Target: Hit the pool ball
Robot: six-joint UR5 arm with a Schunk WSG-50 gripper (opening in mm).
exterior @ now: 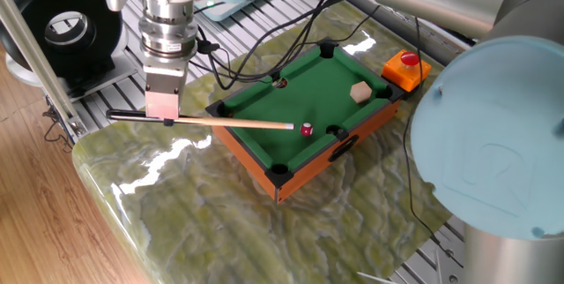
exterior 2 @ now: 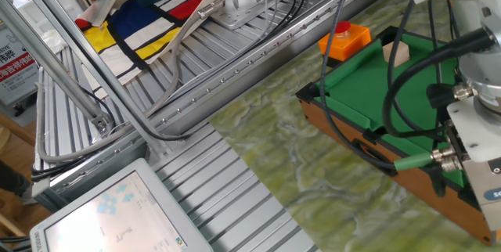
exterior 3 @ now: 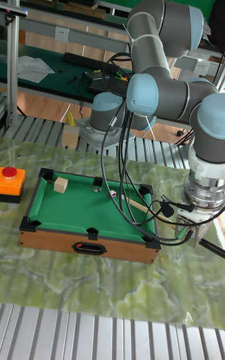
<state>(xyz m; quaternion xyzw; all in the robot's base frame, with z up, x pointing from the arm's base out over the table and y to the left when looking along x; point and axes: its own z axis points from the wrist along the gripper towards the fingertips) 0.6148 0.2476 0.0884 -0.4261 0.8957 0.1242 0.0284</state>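
Observation:
The pool ball, tiny, dark red with a white spot, lies on the green felt of the small pool table close to a side pocket. In the tall fixed view the pool ball is near the far rail. My gripper hangs off the table's left end, shut on a thin wooden cue stick held level. The cue tip points at the ball with a small gap between them. In the tall fixed view the gripper is at the table's right end. The other fixed view hides the ball.
A tan wooden cube sits on the felt near the far end. A red button on an orange box stands beyond that end. Black cables trail over the marbled tabletop behind the table, and the arm's large joints fill the right.

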